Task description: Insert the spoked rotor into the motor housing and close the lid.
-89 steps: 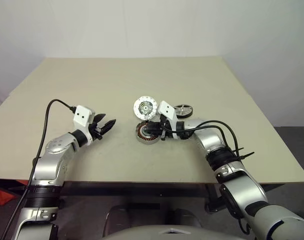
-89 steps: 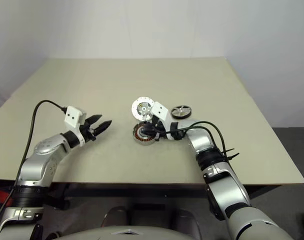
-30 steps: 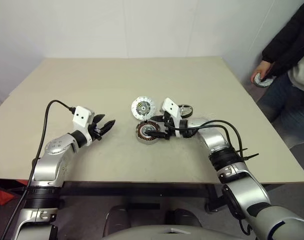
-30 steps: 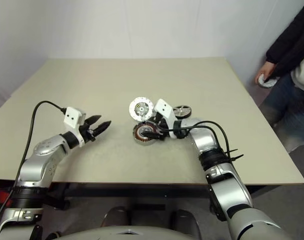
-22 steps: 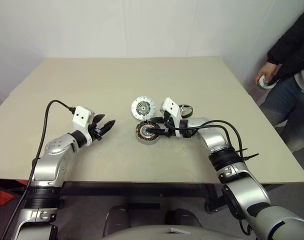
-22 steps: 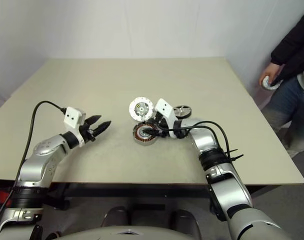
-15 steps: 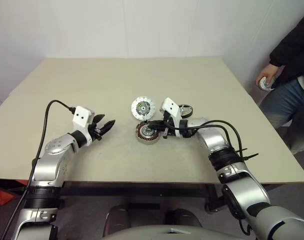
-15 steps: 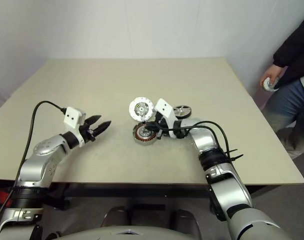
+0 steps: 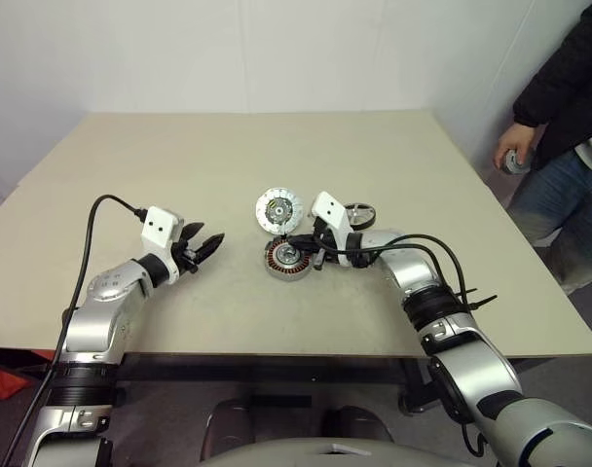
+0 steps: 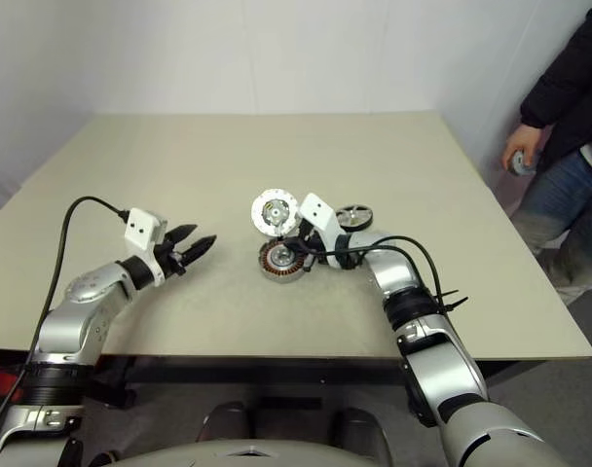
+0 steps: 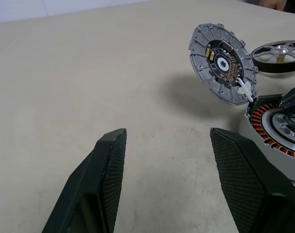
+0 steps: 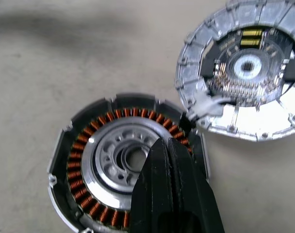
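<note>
Left pincer (image 9: 206, 243) spread and empty, right pincer (image 12: 168, 145) pressed closed

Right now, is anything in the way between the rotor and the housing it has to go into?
Yes. The right gripper, shut, sits over the open housing, and its arm lies between the housing and the rotor. The lid stands open, clear of the opening.

Lid (image 9: 279, 209) behind motor housing (image 9: 286, 259); spoked rotor (image 9: 358, 216) apparently right
</note>
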Controlling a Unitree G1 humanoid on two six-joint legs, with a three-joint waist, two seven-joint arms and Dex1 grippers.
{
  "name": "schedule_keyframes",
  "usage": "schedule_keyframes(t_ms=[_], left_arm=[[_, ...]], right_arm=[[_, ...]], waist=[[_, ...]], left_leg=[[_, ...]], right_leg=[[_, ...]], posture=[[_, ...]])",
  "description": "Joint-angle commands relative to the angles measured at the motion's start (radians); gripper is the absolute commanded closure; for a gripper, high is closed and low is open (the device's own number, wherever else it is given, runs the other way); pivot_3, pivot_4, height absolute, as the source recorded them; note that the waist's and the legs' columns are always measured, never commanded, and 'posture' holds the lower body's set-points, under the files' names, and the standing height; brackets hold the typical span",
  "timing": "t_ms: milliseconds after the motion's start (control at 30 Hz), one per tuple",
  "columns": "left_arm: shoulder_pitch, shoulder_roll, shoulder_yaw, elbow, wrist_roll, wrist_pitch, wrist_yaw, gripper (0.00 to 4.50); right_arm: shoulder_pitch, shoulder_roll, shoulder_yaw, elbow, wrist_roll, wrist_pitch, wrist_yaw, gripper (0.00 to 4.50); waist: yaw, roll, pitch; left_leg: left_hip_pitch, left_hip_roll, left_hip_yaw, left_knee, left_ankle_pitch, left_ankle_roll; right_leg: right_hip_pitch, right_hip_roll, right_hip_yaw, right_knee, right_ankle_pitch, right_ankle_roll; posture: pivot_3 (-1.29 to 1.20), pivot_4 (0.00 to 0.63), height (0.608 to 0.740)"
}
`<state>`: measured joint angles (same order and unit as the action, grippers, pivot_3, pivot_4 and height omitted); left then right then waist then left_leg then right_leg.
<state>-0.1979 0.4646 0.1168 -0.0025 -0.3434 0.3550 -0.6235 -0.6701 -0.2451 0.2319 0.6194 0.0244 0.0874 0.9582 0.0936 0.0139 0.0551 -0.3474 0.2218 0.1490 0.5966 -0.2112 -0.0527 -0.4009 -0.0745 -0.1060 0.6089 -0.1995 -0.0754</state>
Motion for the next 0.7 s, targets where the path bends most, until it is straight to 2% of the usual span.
schedule_keyframes(t_ms=[33,700], left_arm=[[-0.009,0.01,0.019,-0.031,0.001,-0.018,0.003,1.61],[-0.018,0.012,0.019,-0.019,0.0,-0.02,0.002,1.61]], right_arm=[[-0.004,-0.008,0.002,-0.009,-0.004,-0.028,0.01,4.45],[-0.005,-0.004,-0.023,-0.074,0.034,-0.004,0.028,4.45]], waist=[[0.0,0.0,0.0],[0.0,0.0,0.0]], left_leg=[[0.0,0.0,0.0,0.0,0.0,0.0],[0.0,0.0,0.0,0.0,0.0,0.0]], right_leg=[[0.0,0.0,0.0,0.0,0.0,0.0],[0.0,0.0,0.0,0.0,0.0,0.0]], posture=[[0.0,0.0,0.74],[0.0,0.0,0.74]])
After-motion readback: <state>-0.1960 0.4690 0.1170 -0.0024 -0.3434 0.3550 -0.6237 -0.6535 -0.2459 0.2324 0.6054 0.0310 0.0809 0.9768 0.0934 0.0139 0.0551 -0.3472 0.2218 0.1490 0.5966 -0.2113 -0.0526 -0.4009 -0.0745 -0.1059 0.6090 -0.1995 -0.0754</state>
